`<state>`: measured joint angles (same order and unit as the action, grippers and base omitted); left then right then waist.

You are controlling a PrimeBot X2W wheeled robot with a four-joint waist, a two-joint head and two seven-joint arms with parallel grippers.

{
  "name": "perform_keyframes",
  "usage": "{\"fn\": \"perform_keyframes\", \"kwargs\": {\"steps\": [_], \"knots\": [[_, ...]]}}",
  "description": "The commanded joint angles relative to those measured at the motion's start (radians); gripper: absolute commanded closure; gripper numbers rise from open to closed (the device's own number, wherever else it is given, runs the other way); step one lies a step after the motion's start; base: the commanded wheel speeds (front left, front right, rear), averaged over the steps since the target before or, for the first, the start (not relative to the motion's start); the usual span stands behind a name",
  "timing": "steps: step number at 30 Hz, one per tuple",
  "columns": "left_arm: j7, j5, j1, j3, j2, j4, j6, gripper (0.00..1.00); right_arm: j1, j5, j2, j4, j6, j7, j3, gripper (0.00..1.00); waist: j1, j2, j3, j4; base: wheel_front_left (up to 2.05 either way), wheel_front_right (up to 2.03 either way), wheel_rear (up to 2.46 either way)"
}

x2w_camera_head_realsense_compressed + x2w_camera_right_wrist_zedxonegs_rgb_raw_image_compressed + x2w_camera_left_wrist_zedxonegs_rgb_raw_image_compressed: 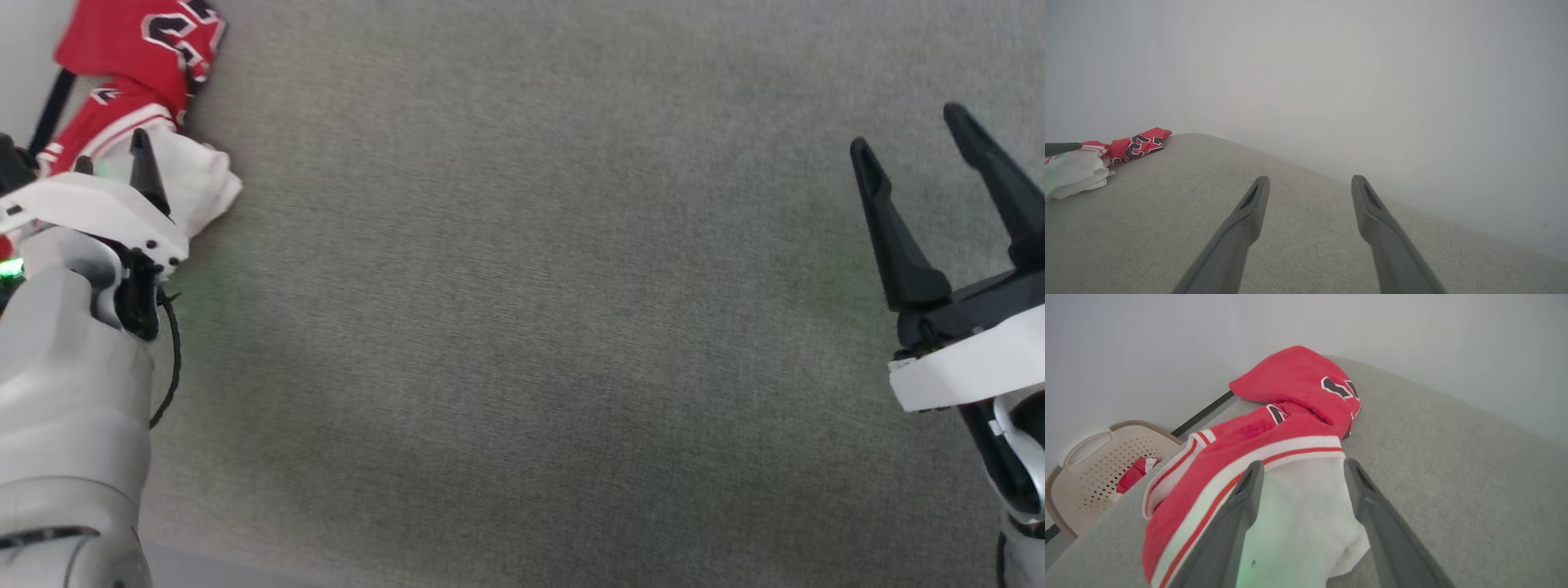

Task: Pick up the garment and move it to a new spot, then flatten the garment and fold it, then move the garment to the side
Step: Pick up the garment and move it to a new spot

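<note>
A wide grey cloth-covered surface (522, 327) took up most of the scene, with a pale wall behind its far edge. The garment (143, 49) lay bunched in a heap at the far left corner, right by the edge. Its red body with the black-and-white print was furthest away, and a white sleeve (1298, 514) spilled nearer, towards the left arm. Off the left edge and lower down stood a beige perforated basket (1094, 469) with a bit of red cloth (1135, 471) in it; whether that cloth belonged to the garment could not be told. The left gripper (1303, 465) had its fingers spread wide on either side of the white sleeve, just short of the red-and-white striped trim (1290, 451), and had not closed on anything. The right gripper (908, 135) hovered well apart at the right over bare surface, spread equally wide and holding nothing. The step in hand seemed to be the first pick-up, so nearly all the task lay ahead. To do it well, the left fingers probably needed to sink deeper and pinch a thick gather at the seam rather than loose sleeve cloth alone, which would likely stretch and let the heavy red bulk drag or slip off the nearby edge. A lift drawn rightwards and nearer, towards the open middle, would give both arms room to flatten the garment.
</note>
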<state>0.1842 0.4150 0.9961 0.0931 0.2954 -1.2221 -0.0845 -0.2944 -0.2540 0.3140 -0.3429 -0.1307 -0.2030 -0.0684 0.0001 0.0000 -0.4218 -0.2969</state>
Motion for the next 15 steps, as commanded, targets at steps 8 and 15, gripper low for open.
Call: {"fn": "perform_keyframes", "kwargs": {"steps": [8,15], "knots": [[-0.158,0.017,0.043,0.001,0.003,-0.056,0.069,0.0,-0.034,0.002,0.025,-0.064,0.0,-0.054,0.004,0.0,-0.0001,0.0,-0.061,0.027,0.0,0.0,0.0],[-0.329,0.02,0.022,-0.016,-0.013,-0.07,0.114,0.0,-0.047,0.008,0.021,-0.082,0.0,-0.08,0.003,0.0,-0.0001,0.0,-0.072,0.027,0.0,0.0,0.0]]}}
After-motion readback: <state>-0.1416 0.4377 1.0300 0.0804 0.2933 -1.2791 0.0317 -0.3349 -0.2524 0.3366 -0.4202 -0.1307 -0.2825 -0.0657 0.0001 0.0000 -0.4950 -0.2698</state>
